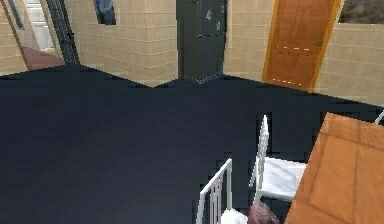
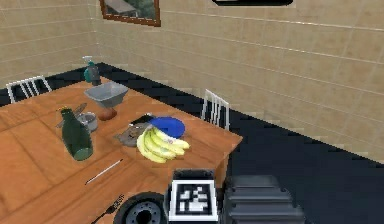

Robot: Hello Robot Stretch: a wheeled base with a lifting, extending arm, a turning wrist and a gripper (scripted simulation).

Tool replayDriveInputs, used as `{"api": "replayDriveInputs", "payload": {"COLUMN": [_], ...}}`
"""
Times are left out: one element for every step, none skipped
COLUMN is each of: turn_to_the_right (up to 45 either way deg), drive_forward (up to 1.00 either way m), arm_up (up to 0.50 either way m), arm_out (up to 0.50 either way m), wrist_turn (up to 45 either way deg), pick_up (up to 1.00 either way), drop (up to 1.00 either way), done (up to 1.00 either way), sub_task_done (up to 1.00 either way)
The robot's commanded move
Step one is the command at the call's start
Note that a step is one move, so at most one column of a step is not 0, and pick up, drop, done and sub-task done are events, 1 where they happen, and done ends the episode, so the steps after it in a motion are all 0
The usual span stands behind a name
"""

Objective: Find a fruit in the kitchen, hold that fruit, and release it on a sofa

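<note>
Standing beside the wooden surface (image 2: 40,170), I see the bananas (image 2: 158,146) lying near its far corner in the arm side view, a yellow bunch touching a blue plate (image 2: 170,126) just behind them. A green bottle (image 2: 76,137) stands upright to their left, with a small cup (image 2: 88,121) and a little red-brown lump (image 2: 108,113) just beyond it, then a grey bowl (image 2: 106,94) and a teal jug (image 2: 90,70) towards the far edge. A thin utensil (image 2: 103,173) lies flat on the near part. The claw (image 2: 112,207) sits at the picture's bottom edge over the surface, left of the white marker (image 2: 195,197) and apart from the bananas; its tip is too small to make out, so I cannot tell whether it holds anything. A white chair (image 2: 214,108) stands past the corner. In the forward view, dark floor (image 1: 110,140) runs to a tan brick wall with an orange door (image 1: 298,45) and a tall grey cabinet (image 1: 203,40).
</note>
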Motion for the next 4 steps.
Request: {"api": "replayDriveInputs", "payload": {"turn_to_the_right": [0.0,0.0,0.0,0.0], "drive_forward": [0.00,0.00,0.00,0.00], "arm_up": [0.00,0.00,0.00,0.00], "arm_out": [0.36,0.00,0.00,0.00], "wrist_turn": [0.0,45.0,45.0,45.0], "pick_up": [0.00,0.00,0.00,0.00], "drop": [0.00,0.00,0.00,0.00], "done": [0.00,0.00,0.00,0.00], "sub_task_done": [0.00,0.00,0.00,0.00]}}
